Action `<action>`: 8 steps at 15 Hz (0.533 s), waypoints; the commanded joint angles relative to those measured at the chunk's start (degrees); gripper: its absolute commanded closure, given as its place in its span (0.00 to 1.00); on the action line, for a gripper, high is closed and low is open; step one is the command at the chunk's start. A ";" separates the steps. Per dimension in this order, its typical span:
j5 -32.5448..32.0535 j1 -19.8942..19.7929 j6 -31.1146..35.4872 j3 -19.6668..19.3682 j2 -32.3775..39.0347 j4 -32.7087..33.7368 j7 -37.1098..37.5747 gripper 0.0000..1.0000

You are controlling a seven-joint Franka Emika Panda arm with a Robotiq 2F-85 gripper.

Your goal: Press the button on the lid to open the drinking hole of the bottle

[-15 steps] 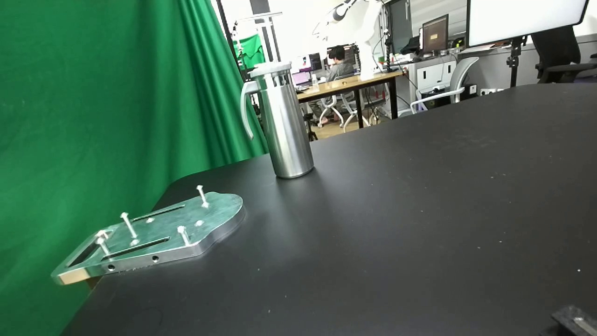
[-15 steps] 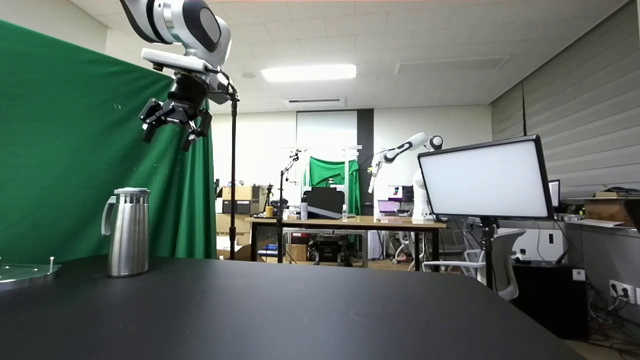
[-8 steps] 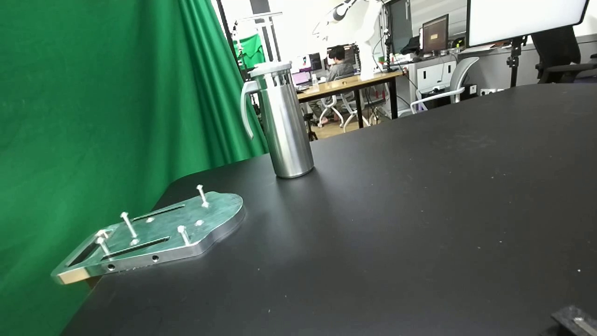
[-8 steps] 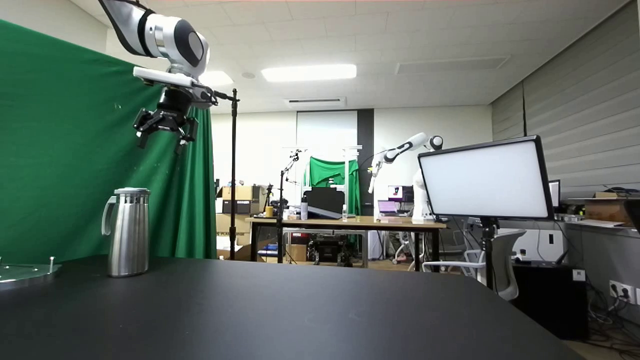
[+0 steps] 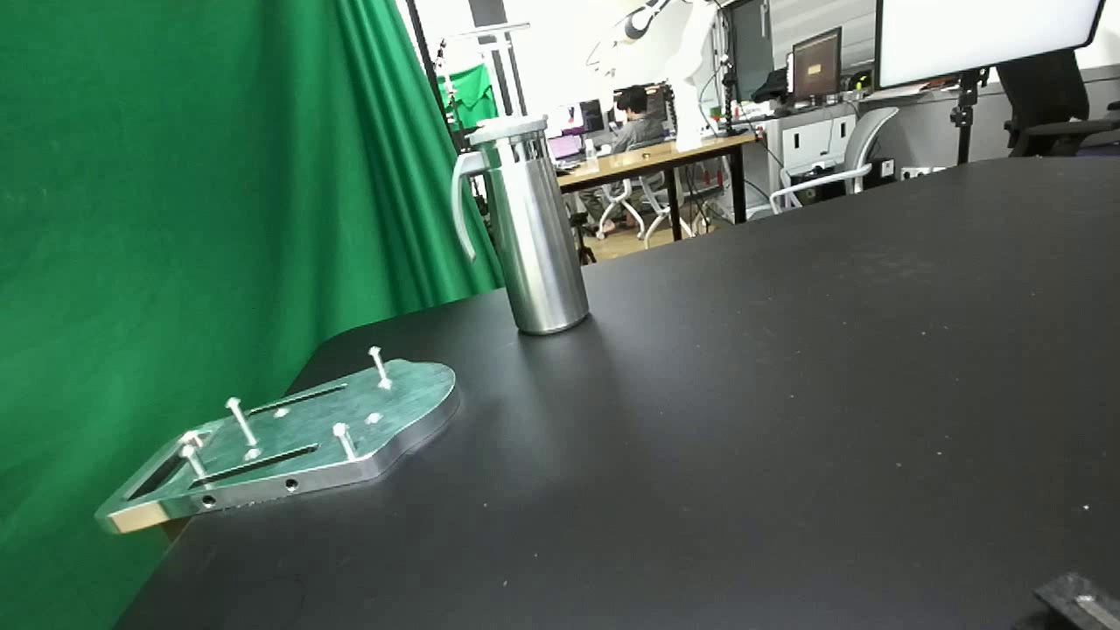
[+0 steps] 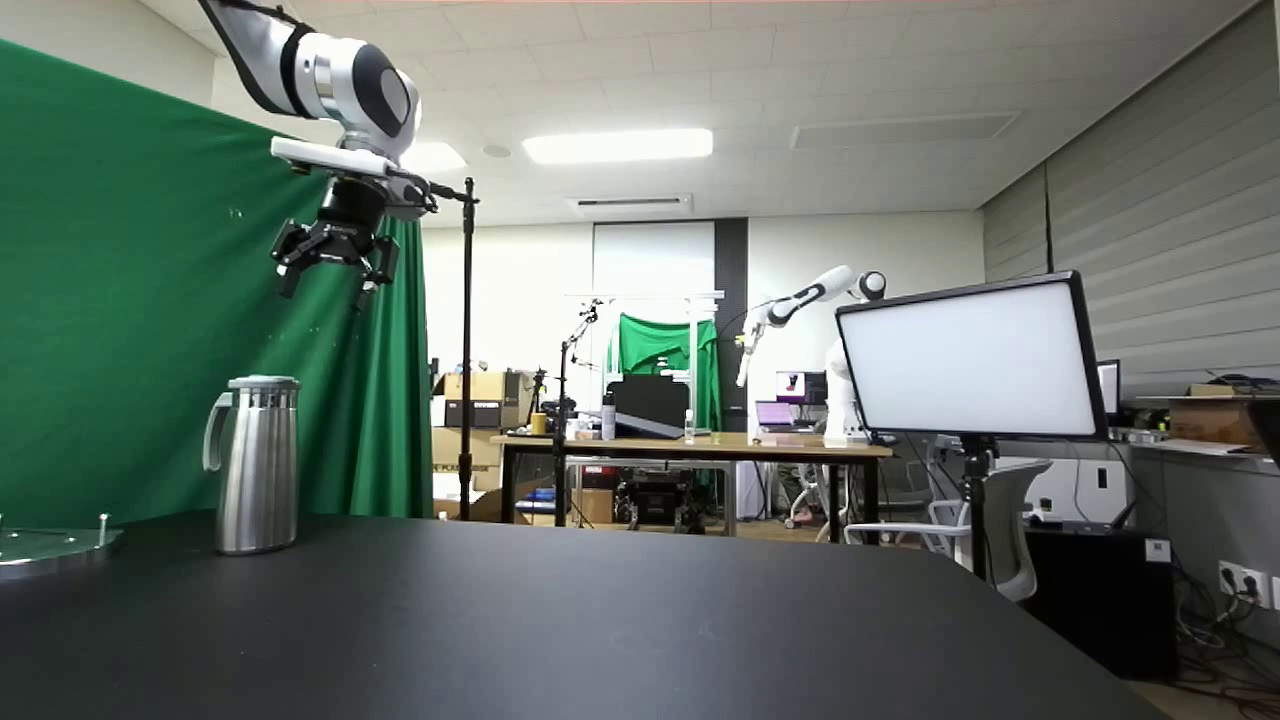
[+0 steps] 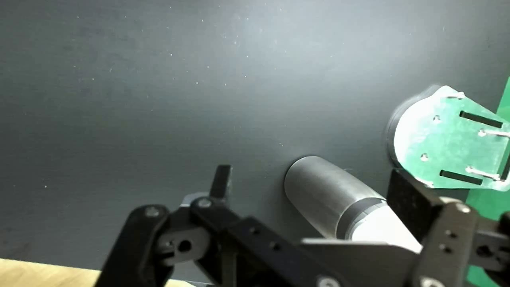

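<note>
The brushed steel bottle (image 5: pixel 541 245) stands upright on the black table in both exterior views (image 6: pixel 258 480). Its greyish lid (image 5: pixel 507 129) sits on top, and a light grey handle (image 5: pixel 464 206) is at its side. My gripper (image 6: pixel 325 290) is open and empty, well above the bottle and slightly to its right in an exterior view. In the wrist view, the bottle (image 7: pixel 318 187) shows between the open fingers, with the lid (image 7: pixel 382 225) overexposed white and partly hidden by the gripper. I cannot make out the button or the drinking hole.
A silver metal plate (image 5: pixel 341 411) with several upright pegs lies near the bottle, at the table's edge. A green curtain (image 5: pixel 219 175) hangs behind. A black stand pole (image 6: pixel 467 340) rises behind the arm. A bright light panel (image 6: pixel 970 360) stands further right.
My gripper has moved left and a little down in an exterior view, mostly in the earlier half second, and is almost still since. It stays open. The bottle has not moved.
</note>
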 commanded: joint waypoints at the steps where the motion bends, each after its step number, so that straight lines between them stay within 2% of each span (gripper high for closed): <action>1: -0.32 -0.08 -0.50 0.51 1.50 2.28 0.28 0.00; 8: -3.94 2.89 -1.97 1.75 8.33 11.74 -1.86 0.00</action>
